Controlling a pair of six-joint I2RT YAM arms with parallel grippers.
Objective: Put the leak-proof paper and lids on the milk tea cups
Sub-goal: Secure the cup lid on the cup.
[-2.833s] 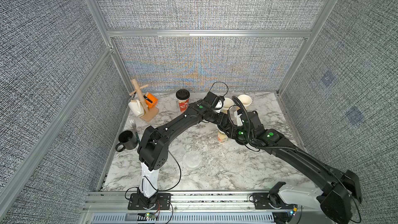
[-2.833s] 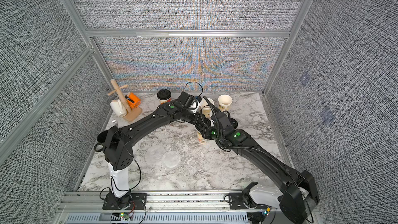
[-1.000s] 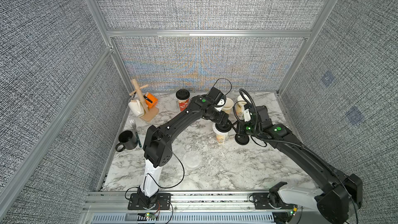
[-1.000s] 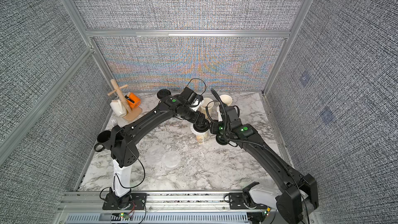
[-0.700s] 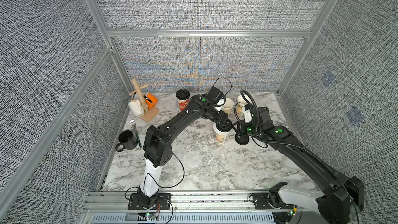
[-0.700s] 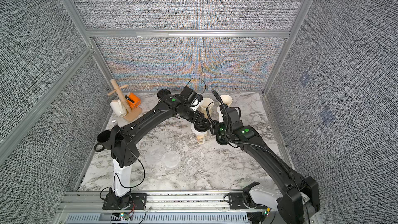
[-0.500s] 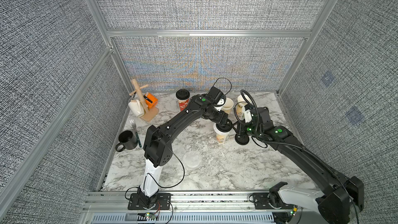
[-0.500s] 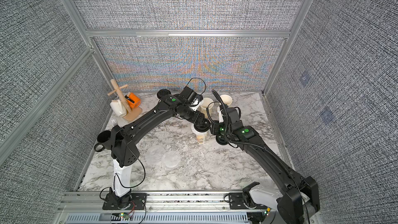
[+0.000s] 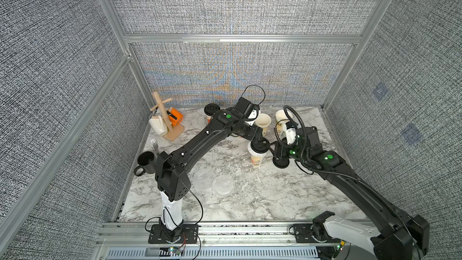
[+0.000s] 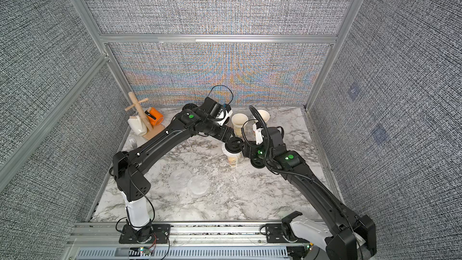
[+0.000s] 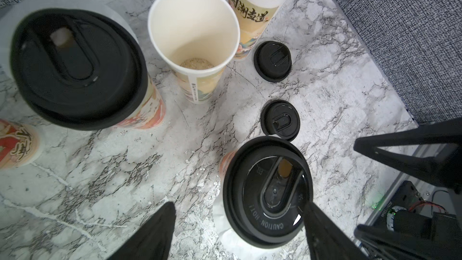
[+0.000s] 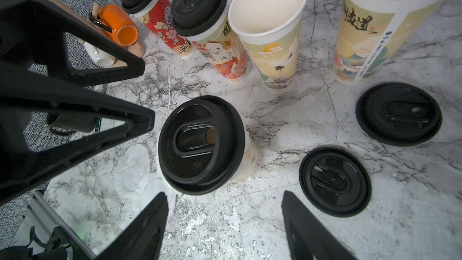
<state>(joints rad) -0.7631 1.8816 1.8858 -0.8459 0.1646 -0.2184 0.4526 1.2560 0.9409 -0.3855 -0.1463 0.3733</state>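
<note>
**Gripper state.** Left gripper [image 11: 240, 205]: jaws spread, holding nothing. It hangs over the centre cup [image 9: 257, 158], with the cup's black lid [image 12: 201, 143] close to one finger. Right gripper [image 12: 223, 194]: jaws spread, empty, just beside the same cup on the right arm's side.

**Work status (judged).** A film fringe [image 12: 203, 197] shows under the centre cup's lid, so that cup looks finished. The open cups [image 11: 192, 21] at the back carry no film.

**Key relation.** Two discs [image 9: 222, 185] lie flat on the table [image 9: 250, 201], side by side. I cannot tell whether they touch or overlap. From both grippers they lie toward the front, on the left arm's side. The open cups lie the opposite way, toward the back wall. The discs are round and have no long axis, so any approach heading should serve. The left gripper looks slightly nearer to them.

**Materials.**
- Discs: thin, translucent, whitish and faintly crinkled. They are hard to see against the grey-veined white marble. They will probably flex and need lifting by an edge.
- Cups: tall, tapered paper, white inside and printed outside. They are probably light and easy to tip.
- Loose lids [image 12: 335, 181]: rigid black plastic, lying flat near the right gripper.
</note>
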